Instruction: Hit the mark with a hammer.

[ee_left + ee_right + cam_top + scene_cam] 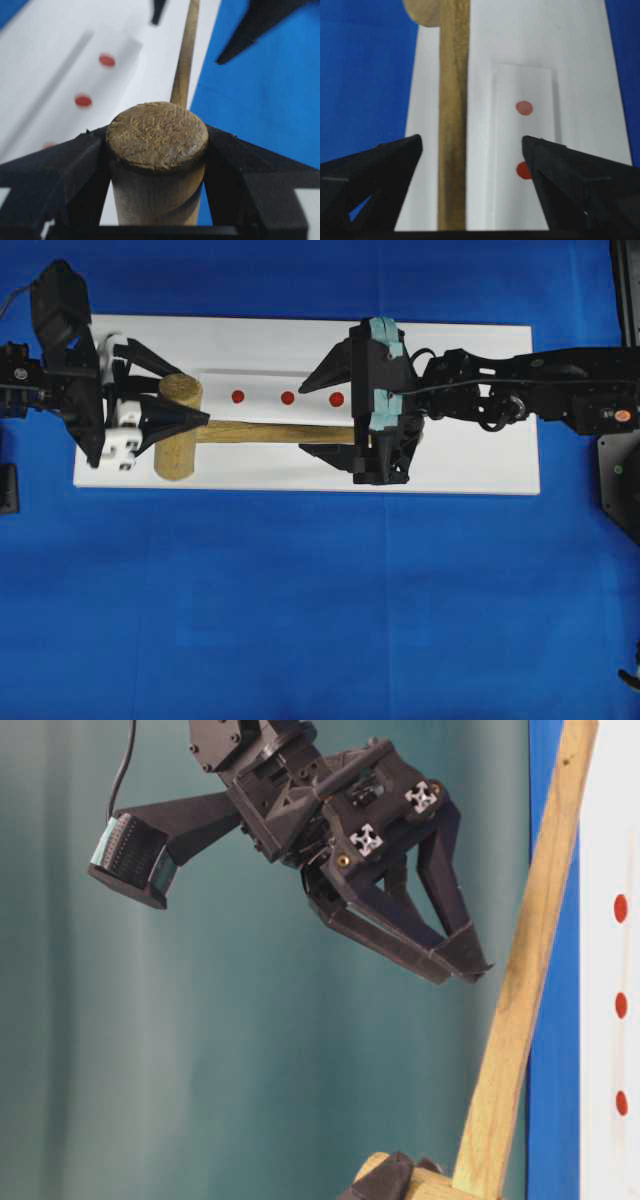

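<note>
The hammer (178,440), a light wooden mallet, is held in the air above the white board (470,460) with its head at the left and its handle (270,432) pointing right. My left gripper (195,395) is shut on the head (157,135), with a black finger pressed against each side. Three red marks (287,397) sit in a row on a raised white strip just behind the handle. My right gripper (472,145) is open over the handle's far end (452,125). Its fingers (470,965) hang clear of the handle (520,970) and hold nothing.
Blue cloth (320,620) covers the table all round the board. Black arm bases and fittings stand at the right edge (620,480) and the left edge (8,490).
</note>
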You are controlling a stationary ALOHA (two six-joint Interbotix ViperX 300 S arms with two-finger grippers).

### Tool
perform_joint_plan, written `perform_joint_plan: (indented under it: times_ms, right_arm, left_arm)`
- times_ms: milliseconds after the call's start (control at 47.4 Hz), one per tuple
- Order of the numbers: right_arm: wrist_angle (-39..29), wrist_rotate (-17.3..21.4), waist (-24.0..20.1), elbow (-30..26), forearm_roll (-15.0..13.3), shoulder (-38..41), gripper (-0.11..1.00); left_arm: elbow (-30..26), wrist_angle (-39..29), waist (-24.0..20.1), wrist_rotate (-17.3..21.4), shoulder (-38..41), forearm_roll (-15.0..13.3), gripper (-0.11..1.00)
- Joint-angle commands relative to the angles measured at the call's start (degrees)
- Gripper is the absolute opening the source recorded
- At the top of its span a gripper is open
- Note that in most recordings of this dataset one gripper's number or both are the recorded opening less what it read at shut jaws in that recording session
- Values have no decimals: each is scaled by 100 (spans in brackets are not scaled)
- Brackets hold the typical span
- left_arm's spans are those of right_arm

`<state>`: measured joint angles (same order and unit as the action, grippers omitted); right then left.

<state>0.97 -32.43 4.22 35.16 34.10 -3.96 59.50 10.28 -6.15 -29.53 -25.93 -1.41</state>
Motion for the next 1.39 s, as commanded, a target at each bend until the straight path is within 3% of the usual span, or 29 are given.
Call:
perform_joint_plan:
  times_ms: [0,380,528,718,781,992,1055,1372]
  right_arm:
    - [53,-9,-26,-149,-88,-114,91]
    - [105,-9,-62,-176,-439,0,91]
    - [114,-9,-70,-246,-589,167,91]
    - [220,-9,-62,-404,-791,519,89]
    - [360,-9,-62,-431,-835,571,84]
    - [360,-9,-62,-404,-870,554,22]
    - [308,-9,-70,-404,-870,554,10]
    - [281,0,-70,-413,-870,554,8]
  left_arm:
    - [-149,18,-26,-571,-88,-9,47]
    - [-176,0,53,-2971,-193,-9,47]
    - [-158,0,53,-3472,-229,0,47]
    - [-176,9,149,-3656,-246,0,47]
    - [-176,0,167,-3674,-246,0,47]
    - [-176,-53,176,-3665,-246,0,47]
    - [-176,-26,176,-3630,-246,0,47]
    - [-237,-70,158,-3612,-220,9,47]
